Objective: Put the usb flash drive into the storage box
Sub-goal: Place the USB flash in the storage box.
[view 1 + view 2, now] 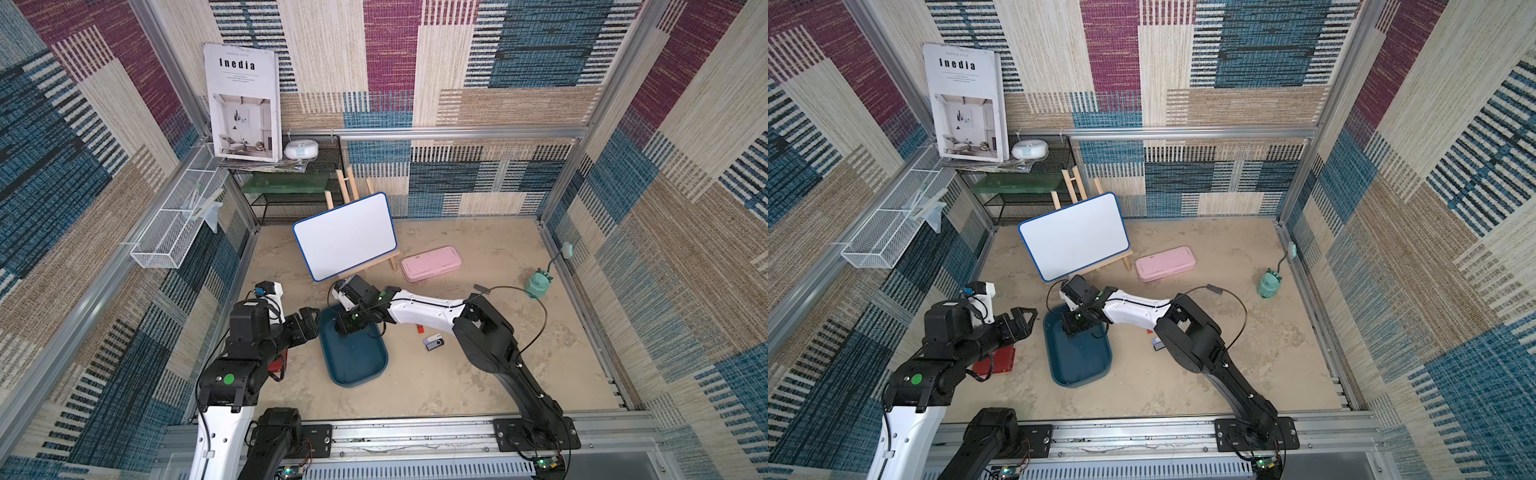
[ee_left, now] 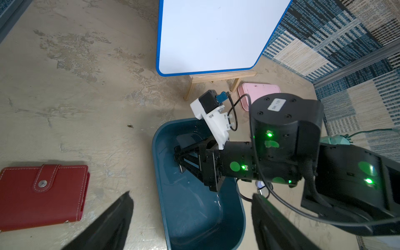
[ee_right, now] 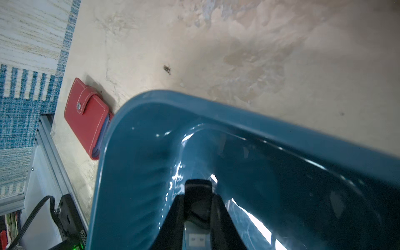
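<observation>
**Flash drive gripped in the right tool, down inside the storage box**

We see one black flash drive (image 3: pixel 198 190) pinched in the right tool (image 2: pixel 178 160), jaws drawn narrow on it and its metal plug toward the wrist. It hangs low over the far end of the single teal storage box (image 1: pixel 353 361); we cannot tell whether it touches the box floor. The left tool (image 1: pixel 1026 321) hovers spread wide, holding nothing, just beside the box's left rim. Out on the worktop (image 1: pixel 478 374) are what look like two loose flash drives (image 1: pixel 435 342) under the right arm, one red wallet (image 2: pixel 43 194), one pink case (image 1: pixel 431 263) and one whiteboard (image 1: pixel 345 235).
</observation>
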`<state>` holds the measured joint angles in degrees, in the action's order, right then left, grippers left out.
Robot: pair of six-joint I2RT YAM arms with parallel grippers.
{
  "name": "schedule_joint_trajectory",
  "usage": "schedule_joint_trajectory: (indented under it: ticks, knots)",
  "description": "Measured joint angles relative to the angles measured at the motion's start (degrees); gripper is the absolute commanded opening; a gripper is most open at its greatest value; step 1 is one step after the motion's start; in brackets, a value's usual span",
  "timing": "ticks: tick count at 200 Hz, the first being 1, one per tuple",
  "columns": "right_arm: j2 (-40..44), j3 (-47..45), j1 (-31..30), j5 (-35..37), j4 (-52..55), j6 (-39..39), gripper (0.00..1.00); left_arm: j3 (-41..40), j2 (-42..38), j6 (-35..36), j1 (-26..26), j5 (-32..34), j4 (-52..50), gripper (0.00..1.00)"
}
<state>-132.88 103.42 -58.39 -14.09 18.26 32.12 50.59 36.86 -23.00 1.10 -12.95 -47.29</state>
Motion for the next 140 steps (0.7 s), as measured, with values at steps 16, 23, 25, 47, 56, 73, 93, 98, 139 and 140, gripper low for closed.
schedule_joint_trajectory:
  ticks: [16,23,25,47,56,73,93,98,139,140]
  knots:
    - [-1.6,1.3,-0.2,-0.1,-0.2,1.0,0.2,0.0,0.1,0.0,0.0,0.2,0.0,0.89]
    - [-2.1,1.5,-0.3,-0.2,-0.3,1.4,0.2,0.0,0.1,0.0,0.0,0.2,0.0,0.89]
    - [-2.2,1.6,-0.3,-0.2,-0.3,1.5,0.2,0.0,0.1,0.0,0.0,0.2,0.0,0.89]
    - [-3.2,1.9,-0.5,-1.2,-1.4,3.3,0.21,0.0,0.1,0.0,0.0,0.2,0.0,0.89]
    - [-3.5,2.0,-0.6,-1.6,-1.9,3.8,0.22,0.0,0.1,0.0,0.0,0.2,0.0,0.89]
    - [-3.8,2.1,-0.6,-1.9,-2.9,4.7,0.26,0.0,0.2,0.0,0.0,0.2,0.0,0.9]
    - [-4.0,2.2,-0.7,-2.3,-3.3,5.3,0.36,0.0,0.3,0.0,0.0,0.2,0.0,0.89]
    - [-4.0,2.3,-0.8,-2.3,-3.4,5.4,0.38,0.0,0.4,0.0,0.0,0.2,0.0,0.9]
    - [-3.5,1.9,-0.8,-2.5,-4.0,5.2,0.44,0.0,1.2,-0.2,0.0,0.7,0.0,0.9]
    - [-3.4,1.8,-0.8,-2.5,-4.0,5.2,0.44,0.0,1.2,-0.2,0.0,0.7,0.0,0.9]
